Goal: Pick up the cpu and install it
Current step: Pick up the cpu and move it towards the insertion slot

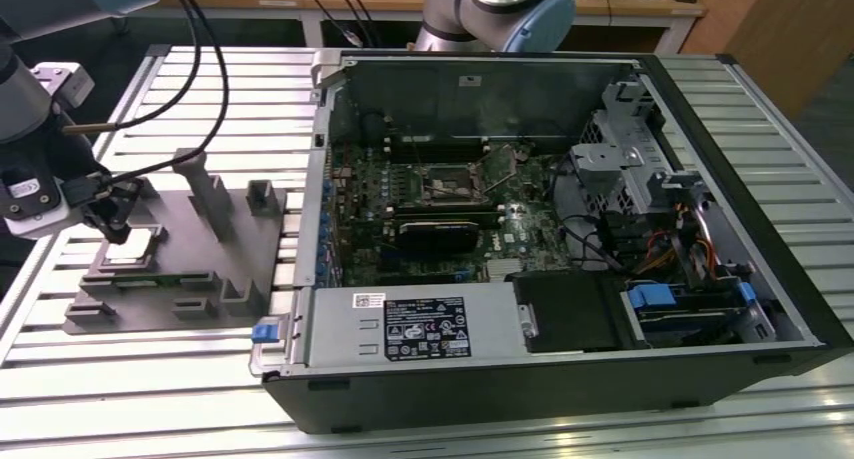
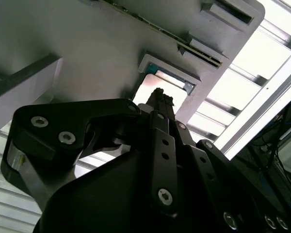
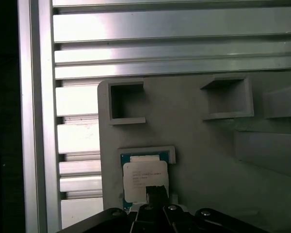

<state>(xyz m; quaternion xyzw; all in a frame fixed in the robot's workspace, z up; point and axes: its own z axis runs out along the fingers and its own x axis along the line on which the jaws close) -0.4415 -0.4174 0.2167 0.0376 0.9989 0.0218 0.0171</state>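
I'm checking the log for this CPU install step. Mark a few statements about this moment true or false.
1. The cpu lies on the grey fixture plate. True.
2. The cpu is inside the computer case. False: it is on the plate, outside the case.
3. The gripper is right over the cpu. True.
4. The case is closed. False: its side is open and the motherboard shows.
5. The plate lies at the exterior view's right of the case. False: it lies at its left.
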